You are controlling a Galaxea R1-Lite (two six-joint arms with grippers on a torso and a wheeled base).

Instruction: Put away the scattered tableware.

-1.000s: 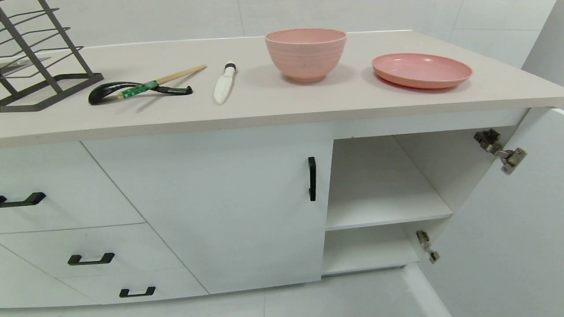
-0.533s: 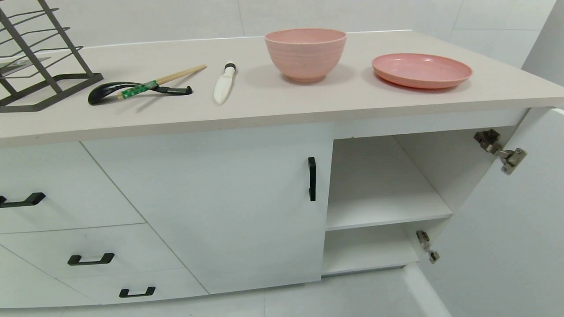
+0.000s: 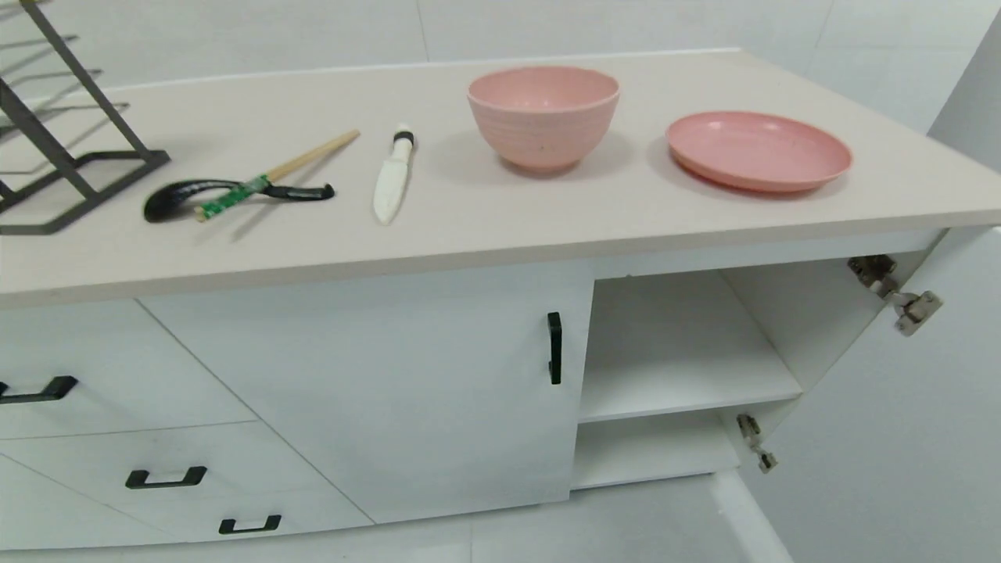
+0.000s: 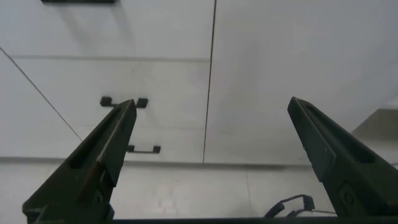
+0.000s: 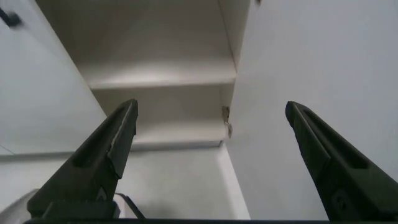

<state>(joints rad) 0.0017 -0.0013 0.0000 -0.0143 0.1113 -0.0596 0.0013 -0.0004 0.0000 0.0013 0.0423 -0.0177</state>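
Left gripper (image 4: 211, 103) and right gripper (image 5: 211, 104) both gape wide, empty. On the counter (image 3: 485, 223), the pink bowl (image 3: 543, 116) sits top centre, the pink plate (image 3: 757, 148) upper right, and the knife (image 3: 392, 184), black spoon (image 3: 178, 195) and chopsticks (image 3: 301, 160) upper left.

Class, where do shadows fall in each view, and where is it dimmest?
Head view: the bowl casts a soft shadow on the counter round its base, the plate a thin darker one under its near rim. Right wrist view: the cupboard is dimmest beneath its shelf. Left wrist view: even light on the drawer fronts.
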